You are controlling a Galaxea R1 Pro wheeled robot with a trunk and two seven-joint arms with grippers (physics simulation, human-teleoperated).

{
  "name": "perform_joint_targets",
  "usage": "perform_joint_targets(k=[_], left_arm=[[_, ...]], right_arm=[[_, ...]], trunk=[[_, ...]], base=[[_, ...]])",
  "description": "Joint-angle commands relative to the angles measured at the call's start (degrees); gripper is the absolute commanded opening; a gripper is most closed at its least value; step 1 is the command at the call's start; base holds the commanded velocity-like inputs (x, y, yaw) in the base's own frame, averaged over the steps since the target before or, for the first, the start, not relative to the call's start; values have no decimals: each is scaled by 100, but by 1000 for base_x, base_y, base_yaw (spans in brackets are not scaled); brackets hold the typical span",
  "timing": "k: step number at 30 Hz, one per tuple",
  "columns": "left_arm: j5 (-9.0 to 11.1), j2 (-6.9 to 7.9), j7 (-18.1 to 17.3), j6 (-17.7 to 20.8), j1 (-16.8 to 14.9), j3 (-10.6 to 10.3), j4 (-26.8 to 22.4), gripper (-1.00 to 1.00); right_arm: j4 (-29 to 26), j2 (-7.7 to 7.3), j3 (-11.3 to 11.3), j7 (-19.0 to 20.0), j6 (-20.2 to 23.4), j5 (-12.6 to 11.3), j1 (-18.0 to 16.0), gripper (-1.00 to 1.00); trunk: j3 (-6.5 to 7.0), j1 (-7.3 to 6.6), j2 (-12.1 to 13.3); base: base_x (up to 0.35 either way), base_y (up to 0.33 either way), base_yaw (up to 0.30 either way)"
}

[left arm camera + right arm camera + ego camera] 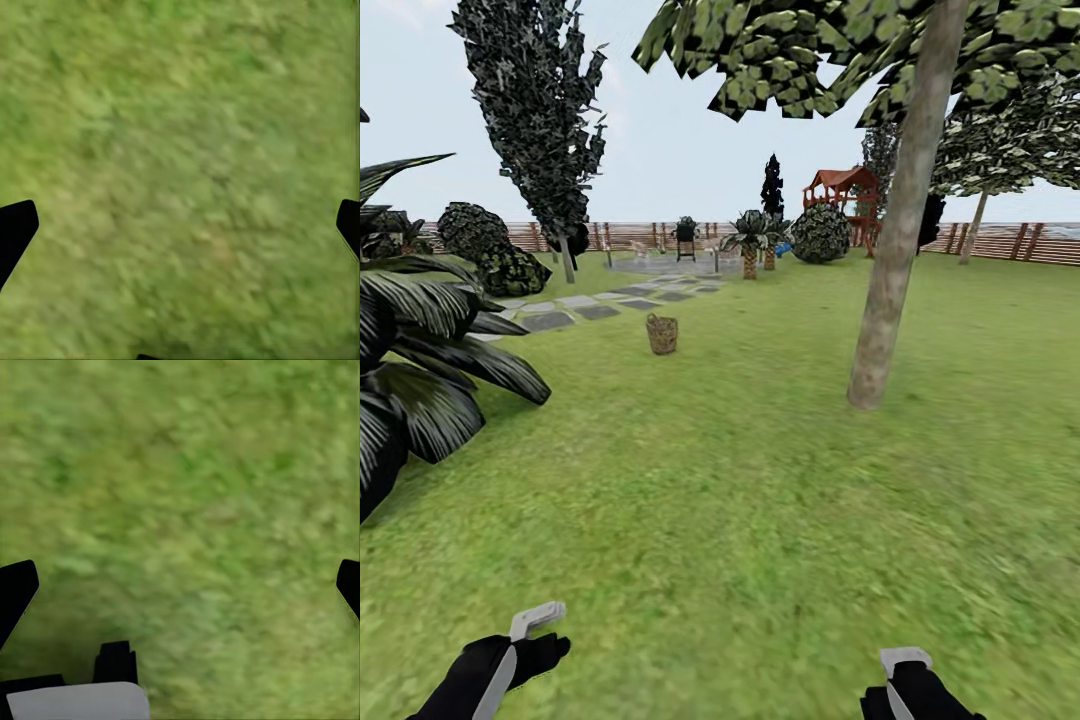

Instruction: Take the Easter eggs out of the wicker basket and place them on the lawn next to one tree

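The wicker basket (662, 334) stands far off on the lawn (740, 500), near the end of the stone path; its inside is too small to make out and the Easter eggs are hidden. To its right rises the tree (890, 290) with a thick, leaning grey-brown trunk. At the head view's lower edge my left gripper (525, 645) and right gripper (905, 675) hang low over the grass. In each wrist view the dark fingertips (15, 232) (15, 592) stand wide apart over bare grass, so both grippers are open and hold nothing.
A big dark palm bush (420, 350) crowds the left. Grey stepping stones (590, 305) run to a paved patch with a grill (686, 238). Behind lie short palms (750, 240), bushes (820, 233), a red-roofed playhouse (845, 195) and the slat fence (1010, 243).
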Motion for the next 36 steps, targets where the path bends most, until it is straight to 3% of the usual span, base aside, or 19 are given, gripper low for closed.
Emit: perform_joint_targets(k=[1,36], left_arm=[[41,-2,0,32,-3,12,-8,100],[49,5,-5,15,-3,12,-8,100]], right_arm=[[-9,-7,47,-39,31,-38,-3,100],[-9,-7,44,-38,21,-38,-3,100]], trunk=[[-6,3,-3],[-6,3,-3]], base=[[328,0,0],[327,0,0]])
